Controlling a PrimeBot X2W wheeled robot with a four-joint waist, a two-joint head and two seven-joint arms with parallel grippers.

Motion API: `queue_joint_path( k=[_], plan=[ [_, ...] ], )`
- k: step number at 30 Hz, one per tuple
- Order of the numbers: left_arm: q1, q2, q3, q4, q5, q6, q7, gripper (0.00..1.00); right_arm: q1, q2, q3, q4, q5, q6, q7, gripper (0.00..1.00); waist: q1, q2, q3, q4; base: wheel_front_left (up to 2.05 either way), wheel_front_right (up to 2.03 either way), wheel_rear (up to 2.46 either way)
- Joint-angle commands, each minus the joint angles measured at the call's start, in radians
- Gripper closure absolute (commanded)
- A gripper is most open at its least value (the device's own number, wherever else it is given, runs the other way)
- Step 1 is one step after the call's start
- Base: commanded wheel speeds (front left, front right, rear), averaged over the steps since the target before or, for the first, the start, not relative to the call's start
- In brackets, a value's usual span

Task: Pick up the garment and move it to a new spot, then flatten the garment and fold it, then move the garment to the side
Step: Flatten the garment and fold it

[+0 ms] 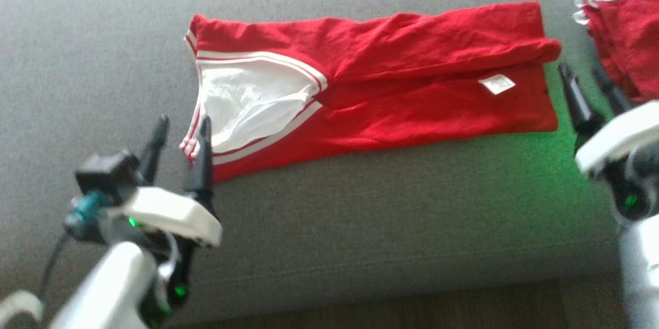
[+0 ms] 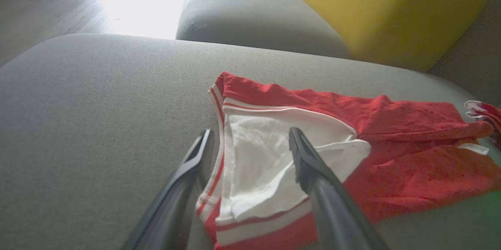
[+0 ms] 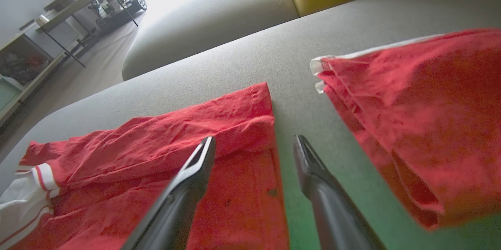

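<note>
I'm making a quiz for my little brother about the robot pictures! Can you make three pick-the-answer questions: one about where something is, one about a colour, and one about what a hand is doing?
1. Where does the second red garment lie, compared with the folded garment?
A. On the robot's right of it
B. On top of it
C. On the floor

2. What colour is the cushion behind the grey seat?
A. Blue
B. Yellow
C. Pink

3. How is the left hand?
A. Shut on the garment
B. Open
C. Shut on a label

Answers:
1 A, it lies apart from it at the head view's right edge.
2 B, the left wrist view shows it yellow.
3 B, its two fingers stand wide apart, pinching nothing.
</note>
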Motion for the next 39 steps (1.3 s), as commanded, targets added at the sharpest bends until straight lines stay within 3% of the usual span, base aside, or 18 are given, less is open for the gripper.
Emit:
queue_joint_path(
  k=[1, 7, 13, 27, 39],
  plan=[
    [0.01, -0.003, 0.03, -0.04, 0.002, 0.013, -0.023, 0.0, 0.052, 0.02, -0.015, -0.055, -0.031, 0.0, -0.029, 0.0, 0.0001, -0.0001, -0.03, -0.011, 0.0, 0.0, 0.0],
    [0.109, -0.057, -0.005, -0.012, 0.012, 0.015, -0.065, 0.0, 0.196, 0.145, -0.075, -0.132, -0.129, 0.0, -0.068, 0.0, 0.0001, -0.0001, -0.071, -0.04, 0.0, 0.0, 0.0],
    [0.137, -0.099, -0.016, -0.005, 0.065, 0.016, -0.083, 0.0, 0.21, 0.187, -0.114, -0.143, -0.162, 0.0, -0.068, 0.0, 0.0001, -0.0001, -0.095, -0.045, 0.0, 0.0, 0.0],
    [0.17, -0.168, 0.021, -0.102, 0.225, 0.017, -0.087, 0.0, 0.114, 0.191, -0.145, -0.087, -0.218, 0.0, -0.074, 0.0, 0.0001, -0.0001, -0.069, 0.013, 0.0, 0.0, 0.0],
    [0.137, -0.203, 0.009, -0.092, 0.295, -0.031, -0.087, 0.0, -0.176, 0.138, -0.249, 0.173, -0.31, 0.0, 0.0, 0.0, 0.0001, -0.0001, 0.0, 0.058, 0.0, 0.0, 0.0]
  ],
)
